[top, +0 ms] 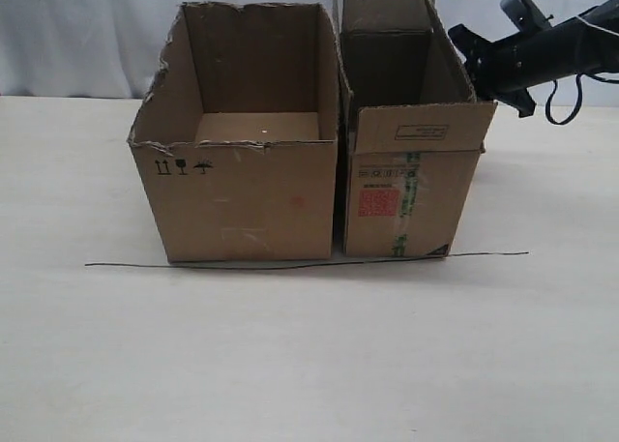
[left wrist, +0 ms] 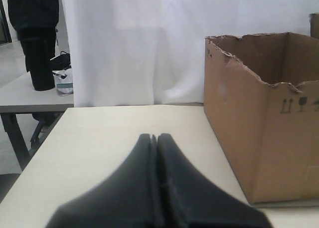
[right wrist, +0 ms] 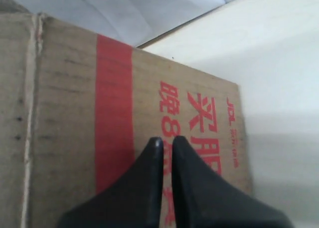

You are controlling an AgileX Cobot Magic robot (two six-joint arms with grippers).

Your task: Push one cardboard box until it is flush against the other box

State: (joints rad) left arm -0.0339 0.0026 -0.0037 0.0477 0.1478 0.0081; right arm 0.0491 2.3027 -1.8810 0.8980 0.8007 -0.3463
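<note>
Exterior view: two brown corrugated boxes stand side by side on the pale bench (top: pixel 87 345). The narrow box (top: pixel 411 195) is on the right and the wide box (top: pixel 242 205) on the left. Only a thin dark seam shows between their front edges, and I cannot tell whether the walls meet.

The narrow box carries a red square label (top: pixel 377 202) and a clear tape strip (top: pixel 411 202) with green print, both too small to read. A black-outlined panel on its folded front flap is also illegible. The wide box has small black handling symbols (top: pixel 184 166) and a ragged, torn rim.

A thin dark wire (top: pixel 309 262) lies along the bench just before both boxes.

The right tool (top: pixel 471 67) is at the narrow box's right flap. Right wrist view: its black fingers are clenched on nothing (right wrist: pixel 164 140). Behind them the cardboard bears a broad red band (right wrist: pixel 113 113) and red Chinese characters with a figure 8, partly hidden by the fingers. Contact cannot be judged.

Left wrist view: the left tool (left wrist: pixel 153 136) is likewise clenched and empty above the bench, with the wide box cut off at the frame edge.
</note>
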